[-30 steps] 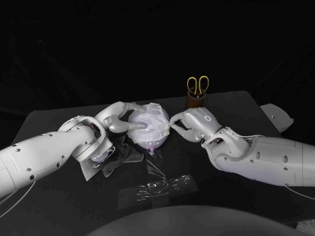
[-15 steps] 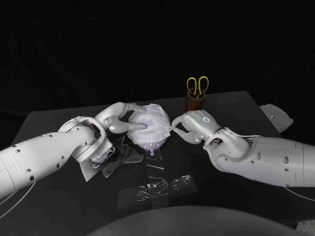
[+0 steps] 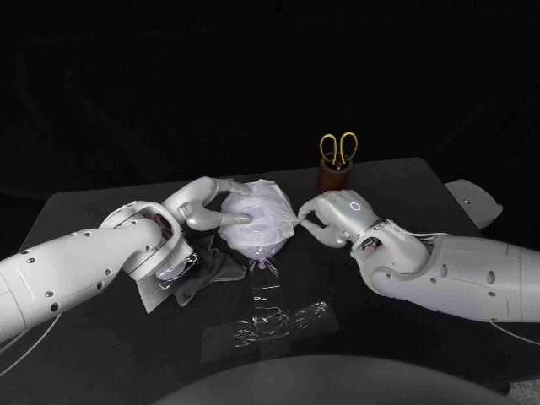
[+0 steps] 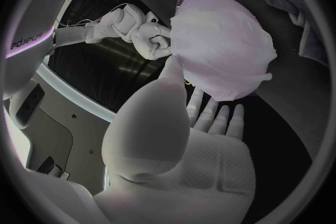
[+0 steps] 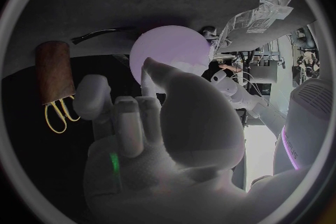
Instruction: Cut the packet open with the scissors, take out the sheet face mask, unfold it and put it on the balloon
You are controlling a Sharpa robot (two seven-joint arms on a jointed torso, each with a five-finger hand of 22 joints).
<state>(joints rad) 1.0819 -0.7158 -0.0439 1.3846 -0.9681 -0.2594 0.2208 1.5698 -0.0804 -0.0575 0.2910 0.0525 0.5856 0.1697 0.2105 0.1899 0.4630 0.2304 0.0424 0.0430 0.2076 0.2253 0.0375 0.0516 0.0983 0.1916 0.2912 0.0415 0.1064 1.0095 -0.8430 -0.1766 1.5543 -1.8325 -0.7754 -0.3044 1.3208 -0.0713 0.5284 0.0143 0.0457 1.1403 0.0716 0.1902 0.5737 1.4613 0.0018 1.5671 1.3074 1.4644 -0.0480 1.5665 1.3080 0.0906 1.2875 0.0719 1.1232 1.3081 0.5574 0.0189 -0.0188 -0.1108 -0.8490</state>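
Note:
A pale purple balloon [image 3: 258, 224] stands at the table's middle with the white sheet mask [image 3: 265, 196] draped over its top and sides. My left hand [image 3: 201, 205] cups the balloon's left side, its thumb pressed across the front; in the left wrist view its fingers [image 4: 210, 115] lie under the masked balloon [image 4: 224, 39]. My right hand [image 3: 327, 214] pinches the mask's edge at the balloon's right side, as the right hand [image 4: 148, 38] shows in the left wrist view. The balloon [image 5: 170, 51] rises beyond my right fingers. Yellow-handled scissors [image 3: 338, 147] stand in a brown holder [image 3: 335, 175].
Clear tape is stuck to the table near the front. A dark crumpled wrapper [image 3: 200, 268] sits under my left wrist. The scissors' holder [image 5: 55, 70] stands close behind my right hand, near the table's back edge.
Almost nothing: my right hand has shifted slightly, and both hands stay at the balloon's sides.

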